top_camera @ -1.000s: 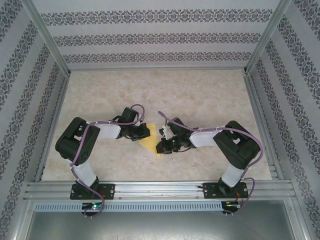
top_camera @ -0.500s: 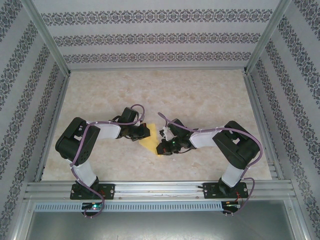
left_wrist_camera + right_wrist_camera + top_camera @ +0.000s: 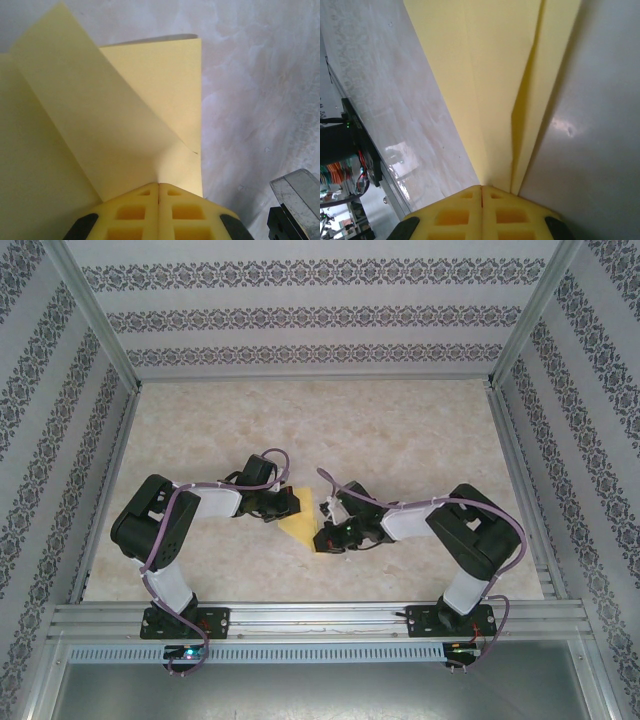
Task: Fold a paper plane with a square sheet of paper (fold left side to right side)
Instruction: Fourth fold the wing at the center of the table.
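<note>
L gripper (image 3: 159, 185) & R gripper (image 3: 481, 188) each pinched shut on yellow paper (image 3: 300, 525) edges; table (image 3: 400, 430) beyond lies open

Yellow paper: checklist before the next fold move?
1. Left jaws shut: ok, pads together where a crease of the yellow paper runs in.
2. Right jaws shut: ok, tips meet the paper's narrow end.
3. Paper actually pinched rather than just pressed: cannot tell at either end.
4. Paper lying flat: not ok, one flap stands up off the table in the left wrist view.
5. Arms apart: ok, top view shows a gap between them with the paper across it.
6. Folded edges aligned: cannot tell, the jaws cover the ends.
</note>
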You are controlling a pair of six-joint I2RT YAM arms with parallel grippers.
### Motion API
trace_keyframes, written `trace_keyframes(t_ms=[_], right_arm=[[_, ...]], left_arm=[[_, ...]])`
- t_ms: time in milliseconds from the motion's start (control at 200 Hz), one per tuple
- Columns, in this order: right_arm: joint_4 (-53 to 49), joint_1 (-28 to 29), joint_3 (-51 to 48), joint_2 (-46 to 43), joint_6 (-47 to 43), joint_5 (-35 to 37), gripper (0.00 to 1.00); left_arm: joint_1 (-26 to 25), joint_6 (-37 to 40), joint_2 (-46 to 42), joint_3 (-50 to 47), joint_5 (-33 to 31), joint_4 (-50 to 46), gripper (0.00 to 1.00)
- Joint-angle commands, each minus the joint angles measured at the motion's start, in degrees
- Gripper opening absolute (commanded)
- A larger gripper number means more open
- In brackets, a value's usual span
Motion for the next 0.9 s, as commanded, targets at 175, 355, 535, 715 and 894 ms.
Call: trace_keyframes(t_ms=[175, 355, 535, 715, 894], right_arm=[[-6.64, 0.80, -2.81, -7.68, 0.88, -0.97, 0.00], [-6.67, -1.77, -2.01, -12.23, 0.37, -2.99, 0.00], [-4.79, -2.38, 2.48, -8.73, -0.25, -2.59, 0.00], [-3.61, -2.25, 6.99, -2.97, -0.86, 0.90, 0.00], [-3.55, -2.23, 8.51, 0.58, -1.08, 2.48, 0.00]], left_arm=[[-0.61, 1.84, 0.27, -0.75, -5.05, -6.51, 0.00], [-0.57, 1.75, 0.00, -0.78, -4.93, -6.40, 0.00], [-0.61, 1.36, 0.10, -1.05, -4.61, -5.70, 0.00], [-0.63, 1.37, 0.03, -1.04, -4.67, -5.74, 0.00], [-0.63, 1.37, 0.05, -0.96, -4.70, -5.83, 0.00]])
